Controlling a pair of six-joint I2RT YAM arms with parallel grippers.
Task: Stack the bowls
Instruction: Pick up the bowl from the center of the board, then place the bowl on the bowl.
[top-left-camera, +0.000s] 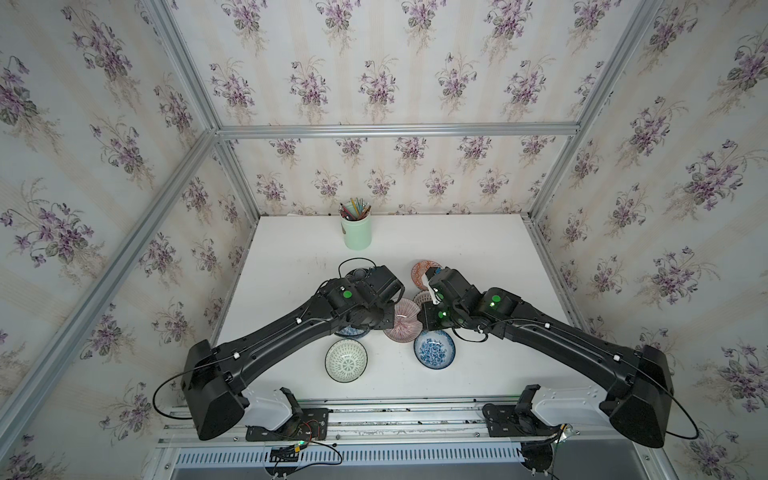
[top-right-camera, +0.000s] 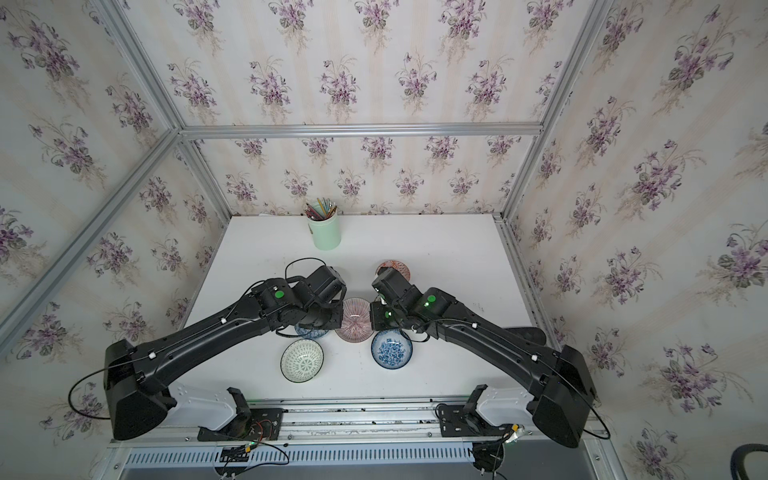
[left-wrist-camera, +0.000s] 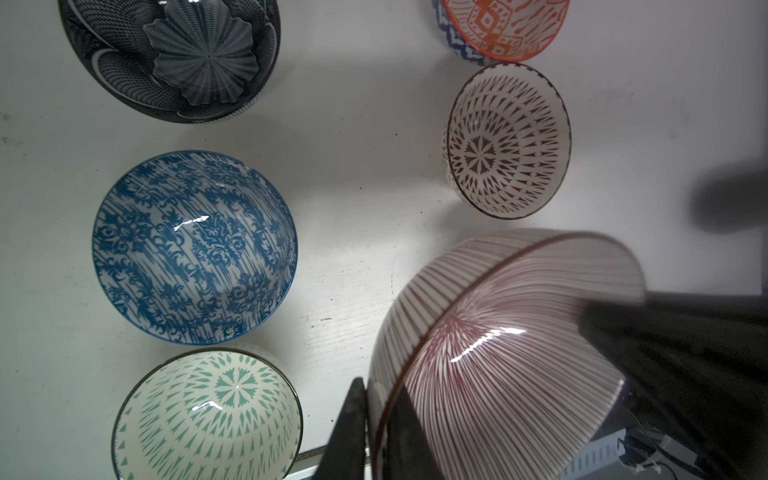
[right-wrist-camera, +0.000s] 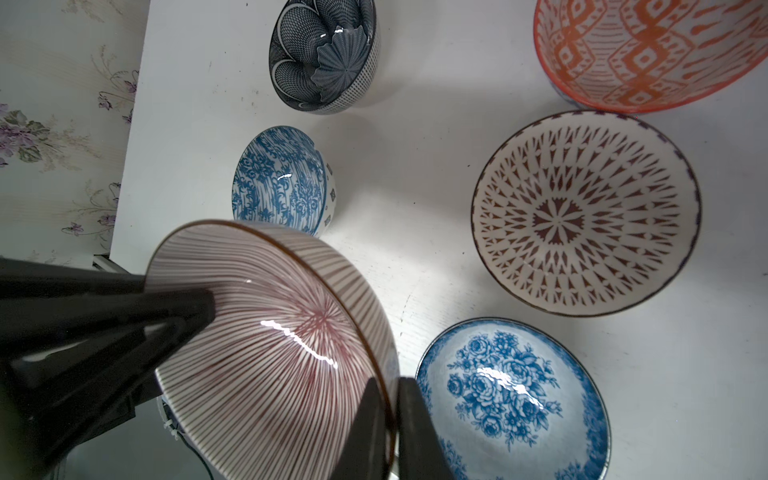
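Showing thin dark-red lines that fan out from a starburst at its centre to a brown rim, the mauve bowl (top-left-camera: 401, 319) is round and glossy, with the same stripes down its outer wall. It is between the two grippers near the middle of the table (top-left-camera: 478, 249); whether its foot touches the table I cannot tell. Its mouth faces up toward the camera in both top views. Being round, it has no long side. The right gripper (right-wrist-camera: 392, 384) is clamped on the rim, one finger inside and one outside. The left gripper (left-wrist-camera: 377, 386) straddles another part of the rim the same way, but blur hides whether it is pinching or loose. The blue rose bowl (right-wrist-camera: 511, 395) sits just beside the mauve one, and a white bowl with green marks (top-left-camera: 346, 360) stands nearer the robot's base
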